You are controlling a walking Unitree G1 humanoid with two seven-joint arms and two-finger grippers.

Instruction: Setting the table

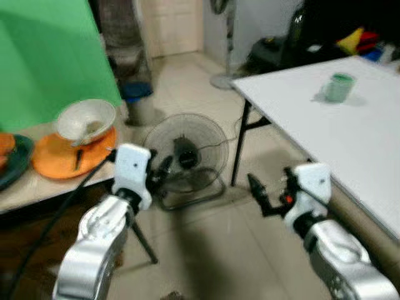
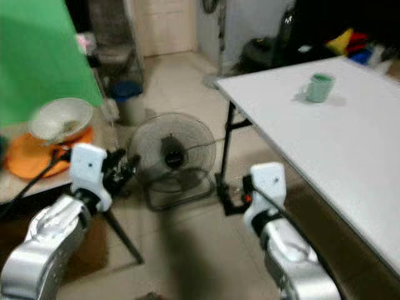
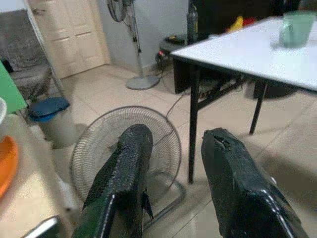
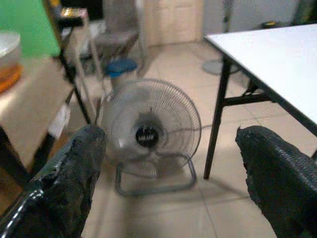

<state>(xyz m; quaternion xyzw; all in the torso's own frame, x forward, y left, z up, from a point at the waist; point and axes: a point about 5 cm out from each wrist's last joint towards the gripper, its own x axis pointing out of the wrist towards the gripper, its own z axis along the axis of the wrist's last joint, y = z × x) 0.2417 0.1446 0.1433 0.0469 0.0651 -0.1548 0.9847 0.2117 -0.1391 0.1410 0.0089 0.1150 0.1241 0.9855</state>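
A white bowl (image 1: 86,120) with a spoon in it sits on an orange plate (image 1: 69,156) on the low side table (image 1: 37,187) at my left. A dark green plate (image 1: 12,159) lies at that table's far left edge. On the white table (image 1: 356,137) to my right stands a green mug (image 1: 339,87), far from both arms. My left gripper (image 1: 164,170) hangs just right of the orange plate, open and empty. Over the floor near the white table's leg, my right gripper (image 1: 259,194) is held wide open, holding nothing.
A floor fan (image 1: 184,153) stands on the tiles between the two tables, straight ahead of both grippers. Behind it are a blue bin (image 1: 137,94) and a pedestal fan base (image 1: 222,80). A green screen (image 1: 50,56) rises behind the side table. Dark bags lie at the back right.
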